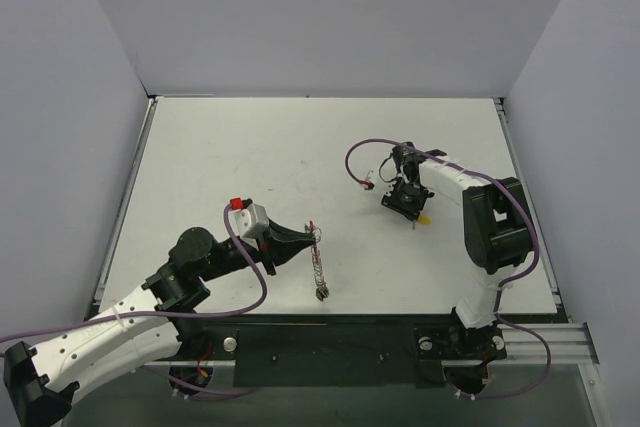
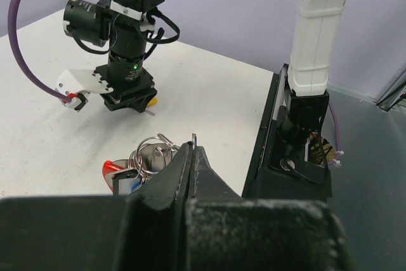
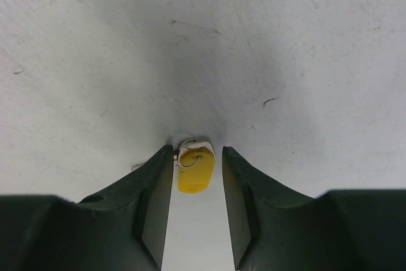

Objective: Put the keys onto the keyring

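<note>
A key (image 3: 194,172) lies on the desk (image 1: 250,147) between the right pincer's (image 3: 197,152) fingers. The keyring (image 1: 316,245) is held in the left pincer's (image 1: 302,240) tips, its chain (image 1: 319,273) hanging down.

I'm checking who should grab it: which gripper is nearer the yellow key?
Right. The right gripper straddles the yellow key, one finger on each side. The left gripper is well away on the table's left side, holding the keyring.
</note>
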Controlling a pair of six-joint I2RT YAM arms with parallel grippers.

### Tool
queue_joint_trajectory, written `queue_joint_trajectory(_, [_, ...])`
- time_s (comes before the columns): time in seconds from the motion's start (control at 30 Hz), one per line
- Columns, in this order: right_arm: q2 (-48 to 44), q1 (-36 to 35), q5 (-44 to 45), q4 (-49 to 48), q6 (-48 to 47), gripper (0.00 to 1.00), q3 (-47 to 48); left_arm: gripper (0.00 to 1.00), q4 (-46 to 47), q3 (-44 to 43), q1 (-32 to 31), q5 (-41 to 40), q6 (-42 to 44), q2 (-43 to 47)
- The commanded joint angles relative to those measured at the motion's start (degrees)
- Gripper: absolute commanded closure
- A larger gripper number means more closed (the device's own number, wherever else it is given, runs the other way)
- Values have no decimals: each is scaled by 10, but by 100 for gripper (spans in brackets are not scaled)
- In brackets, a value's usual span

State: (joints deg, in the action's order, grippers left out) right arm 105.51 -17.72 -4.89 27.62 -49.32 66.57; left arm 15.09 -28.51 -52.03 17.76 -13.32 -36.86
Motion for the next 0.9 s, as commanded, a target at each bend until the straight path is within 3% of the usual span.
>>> queue_joint_trajectory(0.0, [-10, 2, 6, 23, 10, 68, 17, 100, 23, -7, 2, -7, -8, 9])
queue_joint_trajectory(0.87, [-20, 23, -10, 29, 22, 75, 25, 100, 29, -6, 2, -4, -11, 7])
